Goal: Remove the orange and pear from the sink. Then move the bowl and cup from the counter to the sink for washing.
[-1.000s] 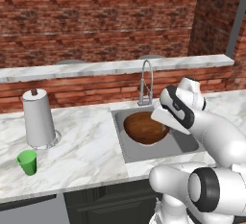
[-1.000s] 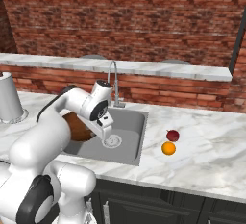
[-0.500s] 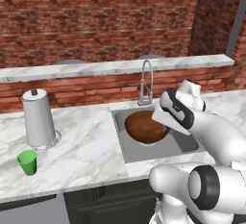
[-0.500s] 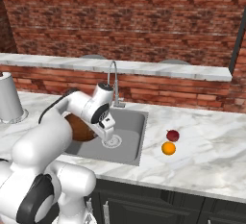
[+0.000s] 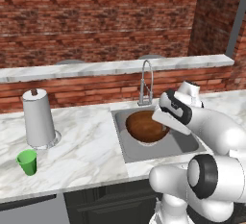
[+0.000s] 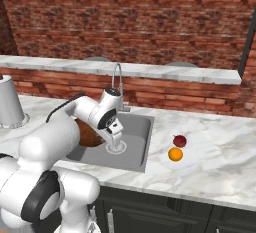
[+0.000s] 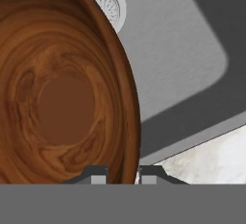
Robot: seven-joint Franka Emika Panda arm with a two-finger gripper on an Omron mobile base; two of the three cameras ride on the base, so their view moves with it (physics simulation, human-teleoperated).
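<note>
Hand view puts the gripper (image 7: 122, 172) pinching the wall of the bowl (image 7: 62, 88), which hangs over the sink (image 7: 182, 64) beside the drain (image 7: 109, 4). Seemingly not yet resting on the sink floor, so lower it gently before letting go.

1. The white marble worktop (image 5: 91, 146) with grey veins runs above dark cabinets, with the rectangular grey metal sink (image 5: 185, 143) set into it.
2. Left of the sink stand a small bright green cup (image 5: 27, 162) and a grey paper-towel roll (image 5: 38, 118).
3. Right of the sink, a bright orange ball (image 6: 175, 154) lies just beside a dark red pear (image 6: 179, 140).
</note>
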